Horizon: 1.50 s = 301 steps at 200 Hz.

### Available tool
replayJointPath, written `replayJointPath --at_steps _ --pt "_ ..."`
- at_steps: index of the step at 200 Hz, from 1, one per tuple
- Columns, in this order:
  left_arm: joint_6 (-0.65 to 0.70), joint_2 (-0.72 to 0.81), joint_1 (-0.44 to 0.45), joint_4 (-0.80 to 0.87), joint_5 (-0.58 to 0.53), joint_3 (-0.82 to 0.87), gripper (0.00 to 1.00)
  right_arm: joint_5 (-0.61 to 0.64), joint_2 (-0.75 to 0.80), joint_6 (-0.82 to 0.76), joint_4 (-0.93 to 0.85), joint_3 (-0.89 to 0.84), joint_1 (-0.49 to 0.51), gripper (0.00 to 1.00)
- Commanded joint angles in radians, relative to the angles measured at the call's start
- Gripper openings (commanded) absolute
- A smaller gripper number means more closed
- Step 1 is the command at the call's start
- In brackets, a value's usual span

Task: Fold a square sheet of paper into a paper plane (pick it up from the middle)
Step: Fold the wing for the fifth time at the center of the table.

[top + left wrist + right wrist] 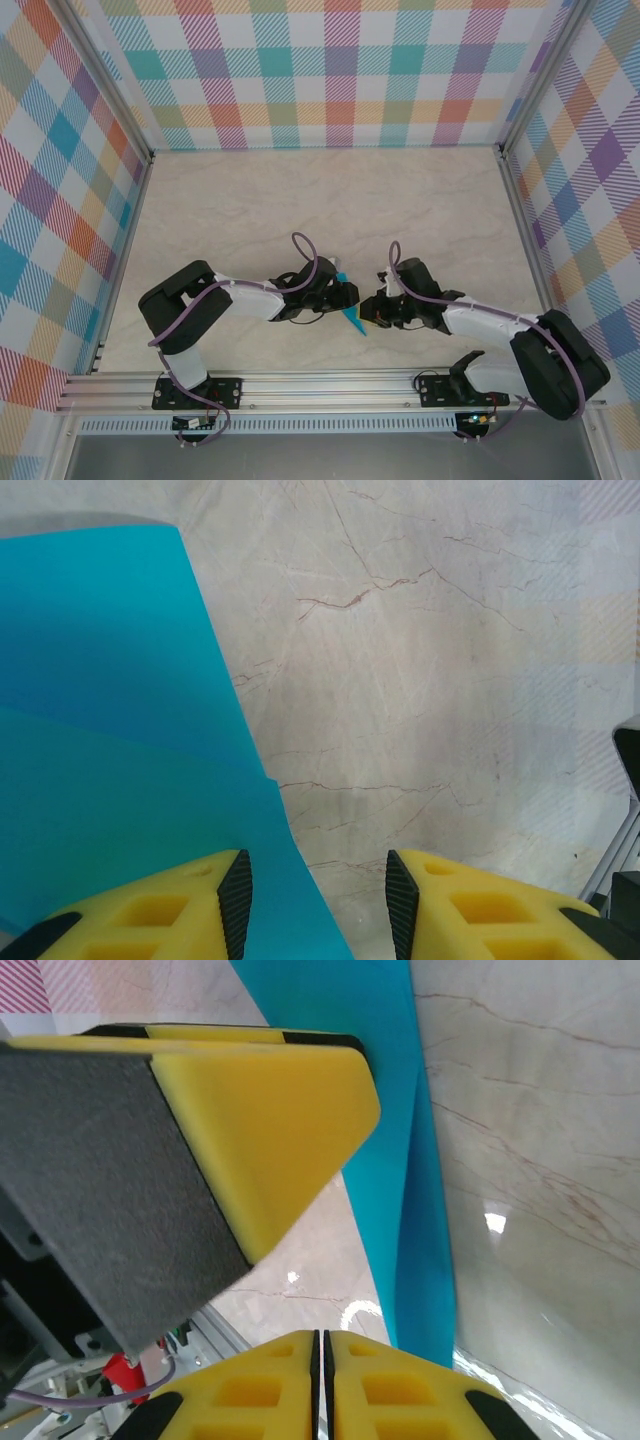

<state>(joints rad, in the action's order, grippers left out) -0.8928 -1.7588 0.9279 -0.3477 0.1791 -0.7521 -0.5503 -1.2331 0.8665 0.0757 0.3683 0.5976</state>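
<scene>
The square sheet of paper is folded into a narrow teal-blue paper plane (pixel 352 318) with its sharp point toward the near edge, and it stands between the two grippers. My left gripper (pixel 345 295) is open. In the left wrist view the paper (pixel 110 730) reaches into the gap of that gripper (pixel 318 880) beside the left pad, and the right pad is well clear of it. My right gripper (pixel 368 310) is shut, pads together with nothing seen between them (pixel 321 1338). The creased paper (pixel 400 1160) passes just right of its fingers, with a left-gripper finger (pixel 270 1090) close above.
The marble tabletop (pixel 320 200) stretches back to the plaid walls (pixel 330 70). An aluminium rail (pixel 320 385) with both arm bases runs along the near edge. Metal frame posts (pixel 515 190) stand at the sides.
</scene>
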Motion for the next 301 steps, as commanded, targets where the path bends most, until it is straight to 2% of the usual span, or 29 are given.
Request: replayJointPath --at_steps 1,79,145,179,199,217,237,301 --pt "0.002 -0.046 0.009 0.052 0.02 -0.005 0.43 -0.048 -0.035 0.031 0.091 0.043 0.005 0.12" --pt "0.003 -0.039 0.009 0.056 0.019 -0.004 0.43 -0.067 -0.203 0.048 0.167 0.029 0.005 0.08" --pt "-0.001 -0.044 0.009 0.054 0.016 -0.006 0.41 -0.04 -0.14 0.031 0.144 -0.026 0.005 0.08" --pt "-0.009 -0.043 0.009 0.059 0.007 -0.009 0.33 -0.02 -0.089 0.034 0.118 -0.023 0.005 0.08" --pt "-0.015 -0.045 0.01 0.064 0.004 -0.011 0.19 -0.006 -0.074 0.036 0.114 -0.029 0.005 0.09" --pt "-0.018 -0.044 0.009 0.066 -0.002 -0.009 0.15 -0.002 -0.066 0.039 0.111 -0.032 0.005 0.09" --pt "-0.019 -0.042 0.009 0.074 -0.007 -0.01 0.06 0.005 -0.062 0.038 0.105 -0.031 0.005 0.09" --pt "-0.016 -0.043 0.009 0.087 -0.009 -0.013 0.04 0.018 -0.104 0.019 0.084 0.008 0.005 0.09"
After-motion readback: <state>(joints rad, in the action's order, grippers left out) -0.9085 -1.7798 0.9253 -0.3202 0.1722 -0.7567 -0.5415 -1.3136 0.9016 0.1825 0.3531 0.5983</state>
